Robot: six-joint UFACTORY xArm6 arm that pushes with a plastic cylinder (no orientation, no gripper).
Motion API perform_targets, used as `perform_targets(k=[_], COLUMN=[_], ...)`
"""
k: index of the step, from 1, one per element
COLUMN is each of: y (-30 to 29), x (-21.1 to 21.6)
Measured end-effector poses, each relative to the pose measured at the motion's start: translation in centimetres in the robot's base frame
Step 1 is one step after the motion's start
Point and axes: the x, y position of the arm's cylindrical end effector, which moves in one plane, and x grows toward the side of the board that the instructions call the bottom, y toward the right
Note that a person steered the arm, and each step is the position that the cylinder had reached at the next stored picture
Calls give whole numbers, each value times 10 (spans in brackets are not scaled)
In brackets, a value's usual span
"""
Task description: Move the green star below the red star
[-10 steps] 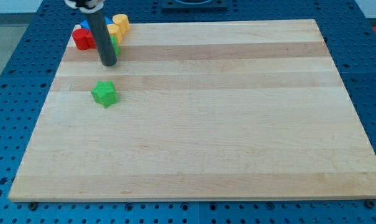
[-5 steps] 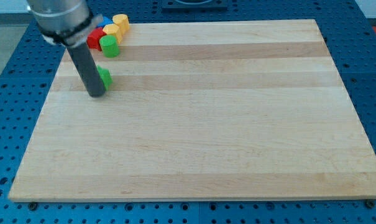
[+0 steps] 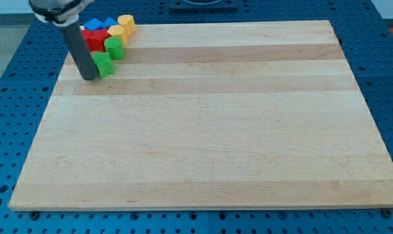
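The green star [image 3: 104, 65] lies near the board's upper left corner, partly hidden by my rod. My tip [image 3: 89, 77] rests on the board, touching the star's left side. The red star [image 3: 94, 40] sits just above the green star, just right of the rod. A green cylinder [image 3: 114, 48] stands right of the red star, just above and right of the green star.
Two blue blocks [image 3: 98, 25] and two yellow blocks [image 3: 123, 25] cluster at the top left corner behind the red star. The wooden board [image 3: 215, 130] lies on a blue perforated table.
The green star has been pushed from lower on the board up to just beneath the red star. My rod has moved up and left with it.
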Motion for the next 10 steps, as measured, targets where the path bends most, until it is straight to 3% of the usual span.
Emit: perform_targets(k=[1,2,3,5,8,10], y=[-11,-5,43,21,-8,-9], x=[0,40,42,-12,-4,-25])
